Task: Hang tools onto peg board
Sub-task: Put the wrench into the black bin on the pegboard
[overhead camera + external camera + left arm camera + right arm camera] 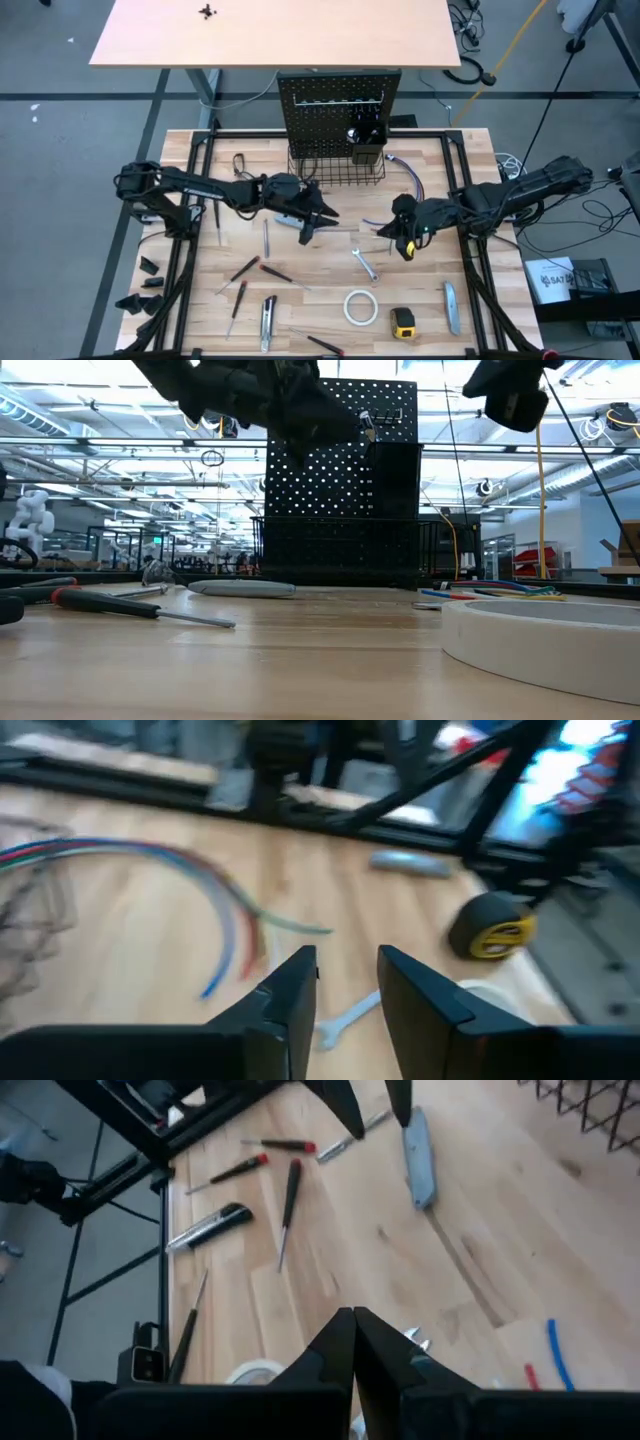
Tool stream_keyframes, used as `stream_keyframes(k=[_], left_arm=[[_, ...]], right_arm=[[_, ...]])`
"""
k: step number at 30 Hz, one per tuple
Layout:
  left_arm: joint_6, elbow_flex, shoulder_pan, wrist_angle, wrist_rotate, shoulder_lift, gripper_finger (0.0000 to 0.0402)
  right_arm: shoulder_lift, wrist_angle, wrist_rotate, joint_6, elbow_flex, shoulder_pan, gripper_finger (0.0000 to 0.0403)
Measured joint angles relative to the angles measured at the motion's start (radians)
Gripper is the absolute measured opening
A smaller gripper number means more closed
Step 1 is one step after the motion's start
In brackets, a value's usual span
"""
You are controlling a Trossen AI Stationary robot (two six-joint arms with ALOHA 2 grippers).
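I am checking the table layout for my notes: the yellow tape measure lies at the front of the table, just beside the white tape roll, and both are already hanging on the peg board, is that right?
Not quite. The yellow tape measure and the white tape roll lie side by side at the front, but on the table, not hanging on the peg board. The high view shows it.

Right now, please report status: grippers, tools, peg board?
Left gripper above grey knife, fingers apart, empty. Right gripper shut, empty, mid-table. Tools on table, e.g. wrench. Peg board unobstructed.
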State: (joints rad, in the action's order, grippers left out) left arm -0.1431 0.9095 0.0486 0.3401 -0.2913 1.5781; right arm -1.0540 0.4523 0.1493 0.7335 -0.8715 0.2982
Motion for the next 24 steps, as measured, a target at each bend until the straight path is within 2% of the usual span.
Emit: stream_keyframes(k=[4,11,14,16,21,24], left_arm=[[-0.006,0.003,-0.032,0.059,-0.018,0.061,0.0093],[-0.054,0.024,-0.130,0.057,0.167,0.120,0.0084],[-0.085,0.024,-0.162,0.038,0.260,0.120,0.0084],[-0.088,0.024,-0.178,0.045,0.279,0.121,0.0084],[-0.086,0.024,-0.206,0.028,0.282,0.120,0.0093],[-0.086,0.024,-0.221,0.005,0.281,0.119,0.0104]], right_arm=[[-0.038,0.055,-0.014,0.051,0.000,0.059,0.0000],[-0.119,0.160,0.038,0.141,0.000,0.144,0.0010],[-0.191,0.118,0.037,0.110,0.000,0.145,0.0038],[-0.257,0.111,0.038,0.102,0.001,0.147,0.0064],[-0.416,0.105,0.092,0.306,0.001,0.160,0.0129],[-0.487,0.050,0.117,0.457,0.002,0.184,0.0151]])
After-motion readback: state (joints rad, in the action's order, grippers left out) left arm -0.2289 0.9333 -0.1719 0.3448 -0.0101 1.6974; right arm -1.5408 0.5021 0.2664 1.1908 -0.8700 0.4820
